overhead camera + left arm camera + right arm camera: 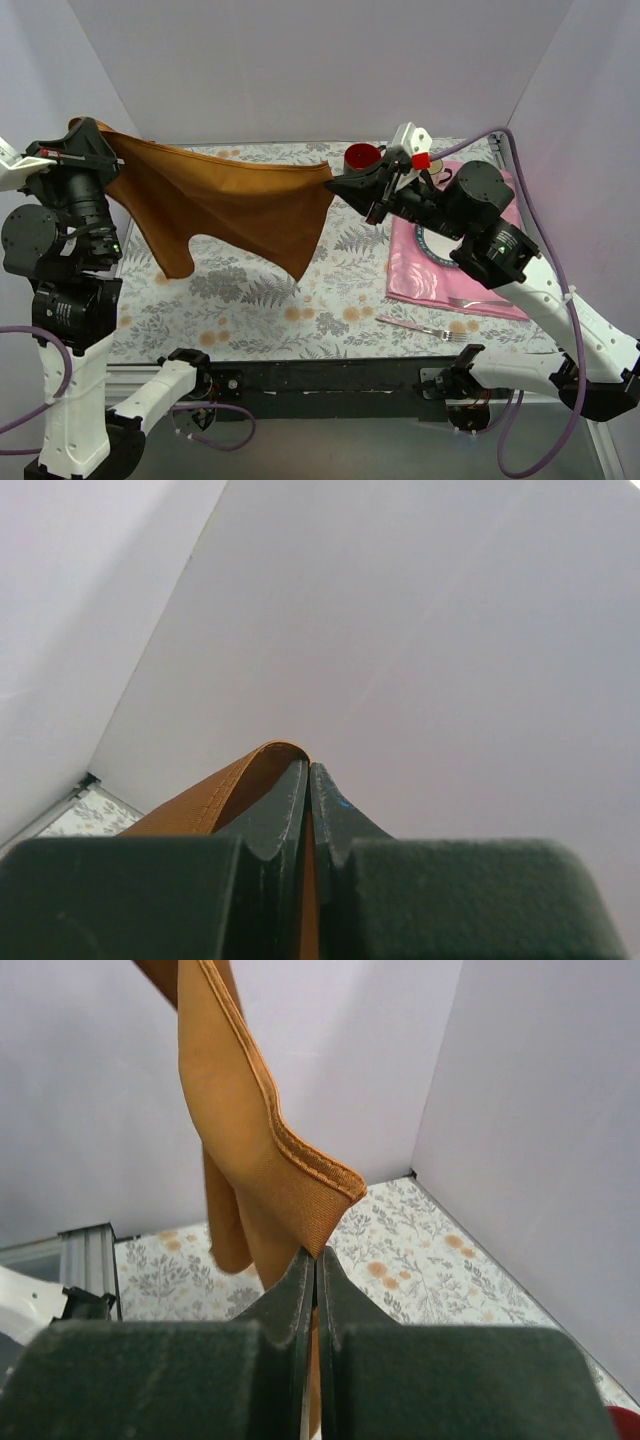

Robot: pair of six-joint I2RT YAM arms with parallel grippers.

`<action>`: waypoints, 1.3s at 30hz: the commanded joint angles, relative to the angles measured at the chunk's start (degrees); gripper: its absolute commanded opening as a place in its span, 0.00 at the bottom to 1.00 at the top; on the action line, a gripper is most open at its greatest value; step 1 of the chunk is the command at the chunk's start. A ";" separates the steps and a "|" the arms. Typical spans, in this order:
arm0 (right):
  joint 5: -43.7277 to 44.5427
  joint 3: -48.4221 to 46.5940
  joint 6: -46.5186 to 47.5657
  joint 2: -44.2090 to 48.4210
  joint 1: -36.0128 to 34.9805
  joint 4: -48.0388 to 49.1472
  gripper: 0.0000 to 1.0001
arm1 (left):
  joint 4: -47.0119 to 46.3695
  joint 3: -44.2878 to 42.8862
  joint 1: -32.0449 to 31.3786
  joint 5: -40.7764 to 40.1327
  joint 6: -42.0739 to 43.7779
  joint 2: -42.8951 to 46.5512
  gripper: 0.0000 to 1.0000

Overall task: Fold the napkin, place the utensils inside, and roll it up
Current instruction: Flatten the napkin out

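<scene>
I hold the napkin (240, 205) up in the air, its top edge stretched between my arms. My left fingers (300, 798) are pressed together on one corner, high at the left. My right fingers (306, 1278) pinch the other corner near the middle of the counter (260, 300). The rest hangs in two loose points, seemingly off the surface.

Both grips sit on only a sliver of hem, so pulling my arms further apart could tug a corner free and drop the cloth in a heap. If I lower it unevenly, the hanging points will probably land first and bunch up. My right arm is close to the red cup (362, 156) and could knock it. A fork lies by the pink cloth (415, 272).
</scene>
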State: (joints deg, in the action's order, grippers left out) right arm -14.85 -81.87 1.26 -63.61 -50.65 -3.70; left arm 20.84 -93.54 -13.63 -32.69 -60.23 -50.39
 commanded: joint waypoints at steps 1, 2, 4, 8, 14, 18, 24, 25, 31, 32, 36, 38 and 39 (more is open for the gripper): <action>8.23 1.79 -3.97 1.30 -0.15 7.04 0.01 | -1.68 -0.07 0.09 -4.39 4.94 -4.09 0.00; 11.22 2.58 -4.50 1.13 0.11 7.04 0.01 | -1.85 0.72 0.01 -5.19 5.73 -6.54 0.00; 18.88 2.24 -6.17 -1.32 1.43 5.03 0.01 | -3.00 1.86 0.00 -7.65 6.87 -9.71 0.00; 20.76 -2.75 -13.18 -12.36 10.54 -2.60 0.01 | 0.06 -3.02 0.70 -8.10 7.50 -27.85 0.00; 13.55 -11.55 -14.80 -35.03 18.66 -11.23 0.01 | 10.44 -18.41 2.99 -2.62 14.78 -57.58 0.00; 21.84 -26.12 -7.52 -50.96 18.66 -20.70 0.01 | 15.52 -34.81 3.26 -13.26 18.13 -76.31 0.29; 25.32 -41.90 -1.43 -57.78 16.82 -30.06 0.50 | 17.83 -35.59 2.73 -12.94 12.51 -74.52 0.85; 25.57 -39.71 -1.43 -56.11 16.21 -28.74 0.62 | 18.35 -33.23 2.73 -11.88 11.81 -72.94 0.86; 23.90 -28.45 -2.38 -47.75 11.99 -27.58 0.75 | 22.40 -12.94 2.73 -3.17 0.12 -57.47 0.88; 23.64 -27.48 -3.36 -46.70 10.24 -27.76 0.75 | 22.31 -6.11 2.90 -3.17 -1.28 -55.97 0.88; 17.94 -14.25 -6.26 -41.78 4.96 -23.29 0.74 | 23.89 7.01 7.80 1.97 -12.16 -49.82 0.72; 12.78 -8.77 -8.45 -38.80 2.32 -18.64 0.72 | 21.71 11.95 10.10 6.56 -14.12 -47.18 0.64; 11.52 -4.14 -10.12 -38.08 1.53 -17.31 0.70 | 20.31 16.50 11.68 8.32 -14.56 -43.86 0.61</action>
State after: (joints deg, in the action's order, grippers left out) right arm 5.30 -97.51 -3.70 -104.33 -45.54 -26.44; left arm 40.29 -88.88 -7.60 -33.26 -66.39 -96.62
